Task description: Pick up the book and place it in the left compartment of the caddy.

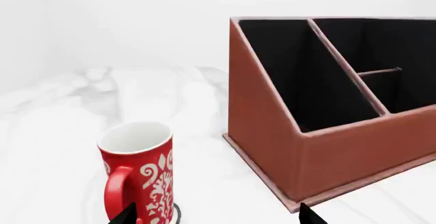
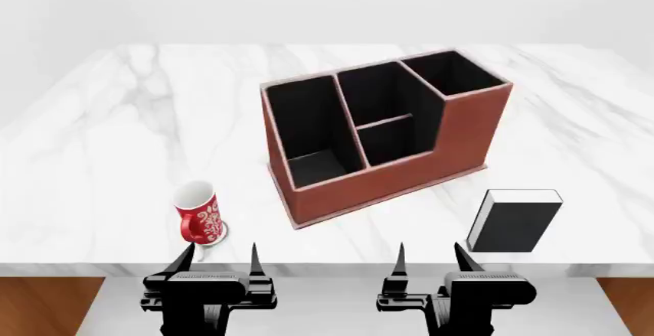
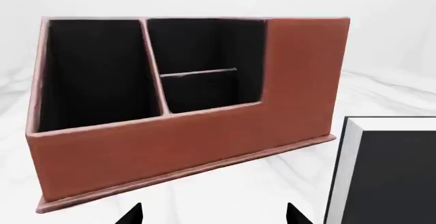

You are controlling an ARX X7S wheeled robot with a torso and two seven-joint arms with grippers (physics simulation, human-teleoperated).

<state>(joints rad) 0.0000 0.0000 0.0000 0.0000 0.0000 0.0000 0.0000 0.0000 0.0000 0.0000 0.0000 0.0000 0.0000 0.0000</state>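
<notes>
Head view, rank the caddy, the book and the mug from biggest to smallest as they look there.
1. caddy, by far the largest.
2. book.
3. mug, somewhat smaller than the book. The book and mug stand at a similar distance on the table.

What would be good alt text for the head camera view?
A reddish-brown caddy with black-lined slots sits angled on a white marble table. A black book stands upright near the front edge by the open right tool; a red patterned mug stands by the open left tool.
</notes>
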